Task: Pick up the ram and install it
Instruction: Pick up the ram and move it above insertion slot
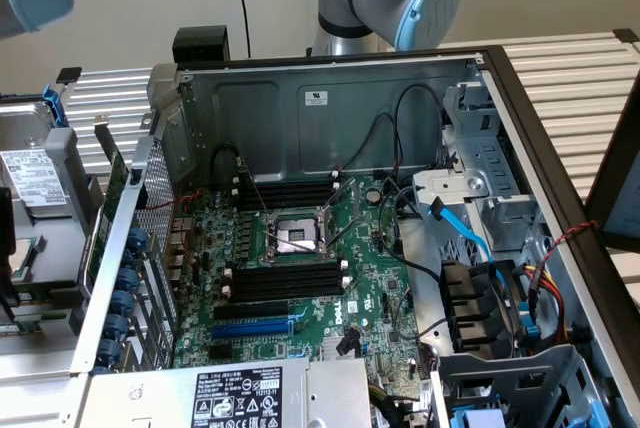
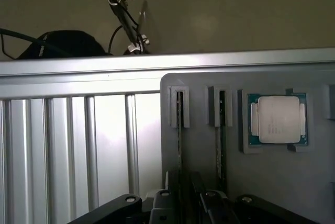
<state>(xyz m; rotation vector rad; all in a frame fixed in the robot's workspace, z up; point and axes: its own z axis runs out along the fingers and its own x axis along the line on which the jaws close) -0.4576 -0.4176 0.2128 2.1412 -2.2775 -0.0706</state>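
Observation:
Two ram sticks stand on edge in narrow slots of a grey holder tray (image 2: 199,182); one ram stick (image 2: 179,130) lies straight ahead of my gripper (image 2: 184,199), the other ram stick (image 2: 222,130) sits one slot over. My gripper's dark fingers (image 2: 165,202) are open, just short of the nearer stick, and hold nothing. In the exterior view the open computer case shows its motherboard (image 1: 370,278) with black memory slots (image 1: 285,280) on both sides of the processor socket (image 1: 295,233).
A processor chip (image 2: 277,119) rests in a recess of the grey tray beside the sticks. Ribbed aluminium table surface (image 2: 78,145) lies next to the tray. The case holds a blue slot (image 1: 250,329), cables (image 1: 470,238), a drive cage (image 1: 480,148) and a power supply (image 1: 240,393).

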